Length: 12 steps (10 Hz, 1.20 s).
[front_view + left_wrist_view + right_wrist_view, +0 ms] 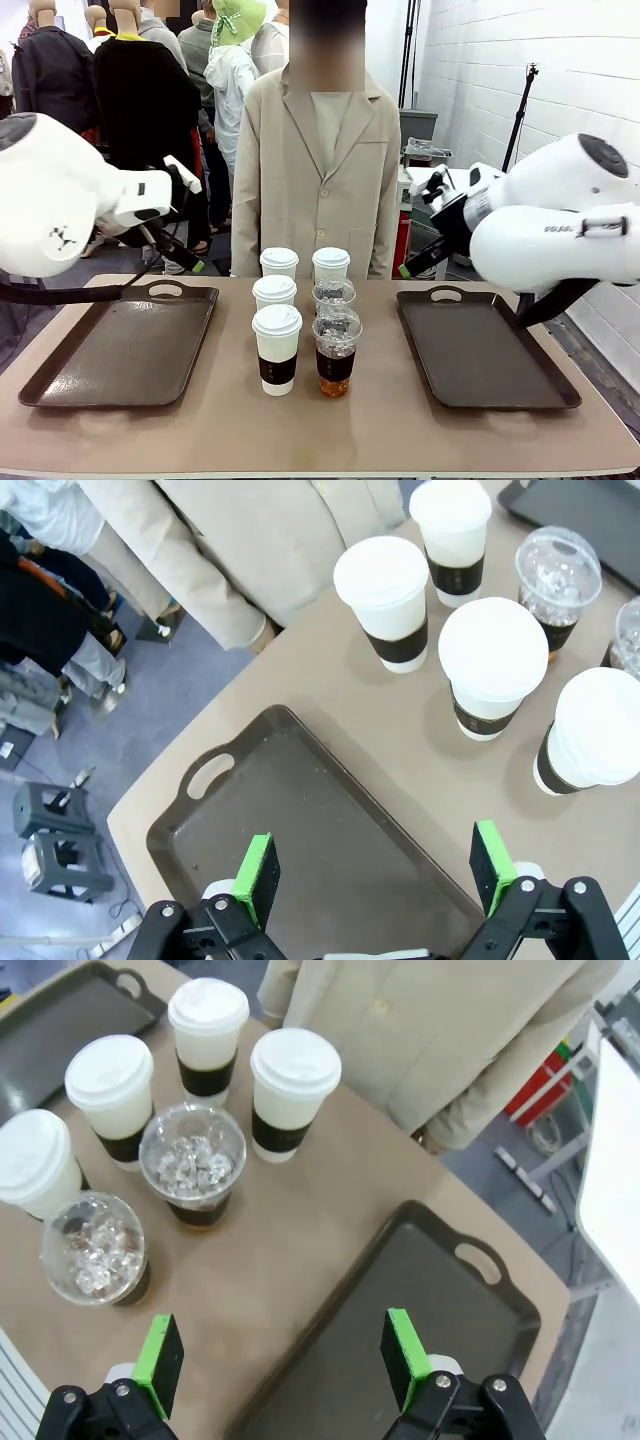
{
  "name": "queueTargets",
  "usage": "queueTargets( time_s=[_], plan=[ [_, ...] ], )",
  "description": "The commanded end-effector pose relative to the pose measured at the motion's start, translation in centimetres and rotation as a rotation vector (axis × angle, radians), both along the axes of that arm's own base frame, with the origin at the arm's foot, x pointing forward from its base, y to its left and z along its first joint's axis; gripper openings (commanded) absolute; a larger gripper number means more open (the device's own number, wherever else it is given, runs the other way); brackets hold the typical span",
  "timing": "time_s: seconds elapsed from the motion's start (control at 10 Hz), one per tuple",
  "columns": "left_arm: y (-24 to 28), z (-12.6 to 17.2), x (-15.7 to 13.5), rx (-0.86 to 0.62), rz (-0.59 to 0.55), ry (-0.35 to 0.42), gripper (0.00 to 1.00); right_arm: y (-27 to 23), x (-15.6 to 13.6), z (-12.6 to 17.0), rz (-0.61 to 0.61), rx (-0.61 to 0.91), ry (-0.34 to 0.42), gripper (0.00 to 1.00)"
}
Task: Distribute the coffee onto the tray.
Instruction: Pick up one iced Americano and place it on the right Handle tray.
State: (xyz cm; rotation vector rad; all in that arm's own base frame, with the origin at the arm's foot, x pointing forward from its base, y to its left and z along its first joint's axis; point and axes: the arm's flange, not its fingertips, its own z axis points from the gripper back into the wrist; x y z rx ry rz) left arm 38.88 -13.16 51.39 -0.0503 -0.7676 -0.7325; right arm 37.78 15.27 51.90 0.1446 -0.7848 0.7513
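Front coffee cup [277,345]: sleeve print unreadable.

right gripper [280,1358] spread wide over table [290,1250] | four lidded white cups [295,1090], two iced cups [192,1165] clustered | dark tray [470,1310] beside

- front clear cup [630,640]: cut off by the right edge of the left wrist view
- rear clear cup [333,296]: lower half hidden behind the front clear cup, centre of the front view
- right tray [590,515]: cropped at the left wrist view's upper right corner
- sleeve [277,370] print: too small to read
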Motion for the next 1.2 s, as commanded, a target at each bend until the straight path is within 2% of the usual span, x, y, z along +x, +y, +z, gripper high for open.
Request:
queueTargets(
  time_s=[0.0, 0.5, 0.8, 0.9, 1.1],
  plan=[
    [2.4, 0.0, -0.7, -0.082, -0.048, -0.03, 1.0, -3.6, -3.1, -2.1, 0.042, 0.076, -0.04, 1.0],
    [4.8, 0.3, 0.9, -0.2, -0.085, -0.141, 1.0, -8.0, -3.6, -2.9, 0.075, 0.169, -0.068, 1.0],
    [5.1, 0.4, 1.5, -0.209, -0.072, -0.162, 1.0, -8.2, -3.2, -3.4, 0.055, 0.161, -0.063, 1.0],
    [4.6, 1.9, 1.6, -0.189, -0.046, -0.137, 1.0, -7.7, 1.5, 1.6, 0.041, 0.149, -0.05, 1.0],
    [4.6, 1.9, 1.6, -0.189, -0.046, -0.137, 1.0, -7.7, 1.5, 1.6, 0.041, 0.149, -0.05, 1.0]
  ],
)
